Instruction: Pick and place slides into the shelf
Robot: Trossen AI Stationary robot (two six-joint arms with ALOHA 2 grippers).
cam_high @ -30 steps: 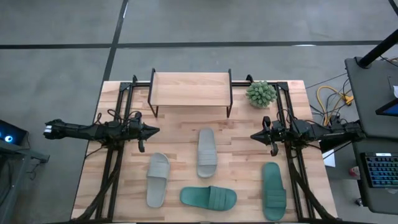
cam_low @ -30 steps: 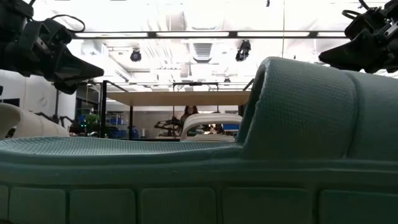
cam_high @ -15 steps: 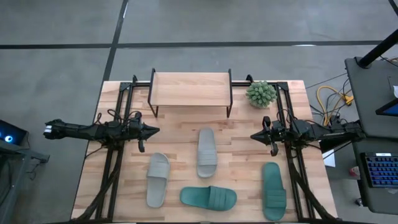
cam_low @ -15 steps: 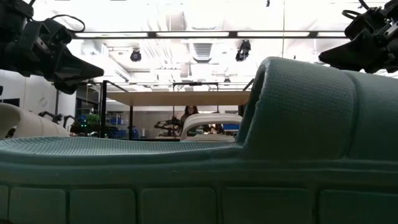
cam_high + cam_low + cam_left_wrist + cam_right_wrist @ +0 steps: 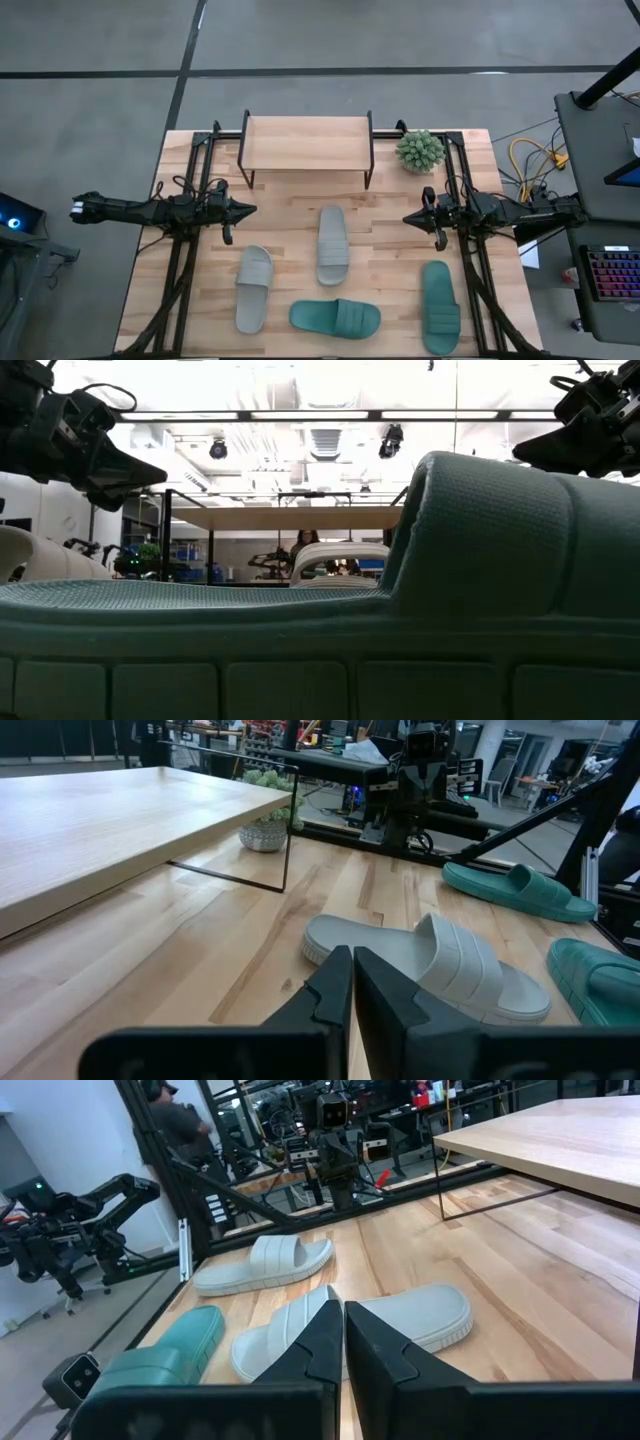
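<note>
Four foam slides, two pale grey-white and two teal green, are being displayed on a pale plank counter; both arms' jaws are being kept together, empty.

I am looking across a table of pale, matt, smooth wooden strips. The shelf is showing the same light wood grain on thin black metal legs. The slides are looking like soft matt foam, ribbed over the strap; the teal slide is showing a fine pebbled texture.
</note>
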